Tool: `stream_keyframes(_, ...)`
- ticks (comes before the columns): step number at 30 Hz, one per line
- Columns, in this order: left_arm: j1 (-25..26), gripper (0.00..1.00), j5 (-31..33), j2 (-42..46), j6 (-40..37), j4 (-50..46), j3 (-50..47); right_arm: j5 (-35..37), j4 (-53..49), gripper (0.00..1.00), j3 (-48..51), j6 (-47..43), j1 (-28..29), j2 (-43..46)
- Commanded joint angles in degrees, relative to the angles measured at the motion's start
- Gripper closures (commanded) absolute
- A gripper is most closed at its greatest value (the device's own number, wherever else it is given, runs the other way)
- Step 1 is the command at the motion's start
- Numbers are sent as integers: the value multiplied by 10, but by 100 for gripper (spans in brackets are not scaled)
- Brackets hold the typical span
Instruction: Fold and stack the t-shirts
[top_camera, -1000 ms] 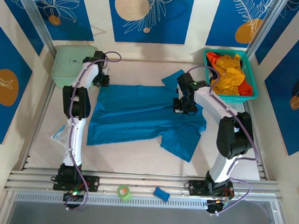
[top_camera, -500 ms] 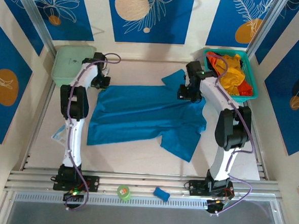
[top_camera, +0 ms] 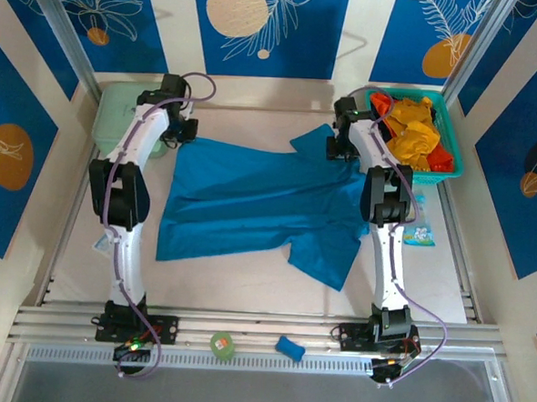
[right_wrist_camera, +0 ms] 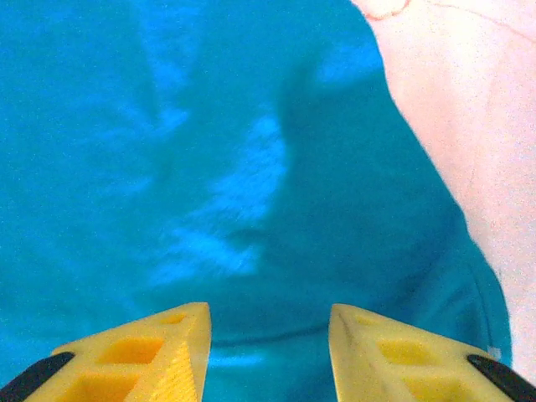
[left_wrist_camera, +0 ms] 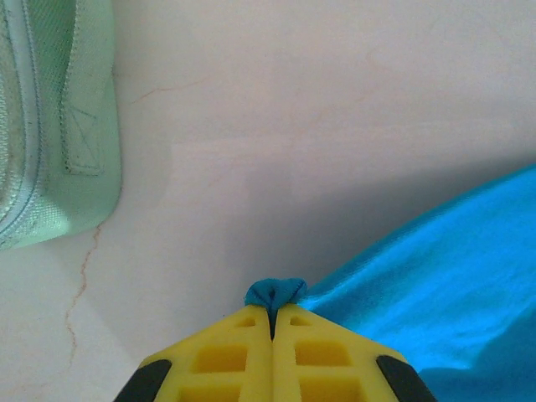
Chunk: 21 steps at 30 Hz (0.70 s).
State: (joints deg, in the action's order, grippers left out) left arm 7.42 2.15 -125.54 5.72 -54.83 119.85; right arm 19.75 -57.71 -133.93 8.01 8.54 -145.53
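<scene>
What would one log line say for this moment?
left gripper: shut on blue t-shirt corner | right gripper: open over it | fold: not yet started

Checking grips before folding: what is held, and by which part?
The left end effector pinches the blue t-shirt by a tuck at its far-left corner; the right end effector hangs open above it, holding nothing.

The left arm [top_camera: 126, 256] and right arm [top_camera: 389, 272] are white with black joints and thin purple cables (their black bases sit on the metal rail [top_camera: 261, 326]), and the left gripper [left_wrist_camera: 271, 311] and right gripper [right_wrist_camera: 268, 314] have yellow fingers [right_wrist_camera: 159, 343] with square holes.
</scene>
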Motion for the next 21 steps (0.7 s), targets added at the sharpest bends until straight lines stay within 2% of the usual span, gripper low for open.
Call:
stream_keyframes(1, 6, 100, 6, 8, 6, -1, -22, 6, -57, 61, -42, -10, -4, -30)
stream_keyframes(4, 7, 100, 9, 15, 8, 3, -33, -1, -63, 67, -41, -10, 1, -46)
stream_keyframes(10, 8, 100, 18, 29, 8, 20, -62, -11, -58, 100, 1, -3, 15, -34)
stream_keyframes(14, 7, 100, 25, 30, 7, 23, -66, -18, -40, 100, 59, 15, 29, 27)
stream_keyframes(21, 8, 100, 36, 44, 10, 39, -82, -37, -9, 100, 198, 102, 72, 169)
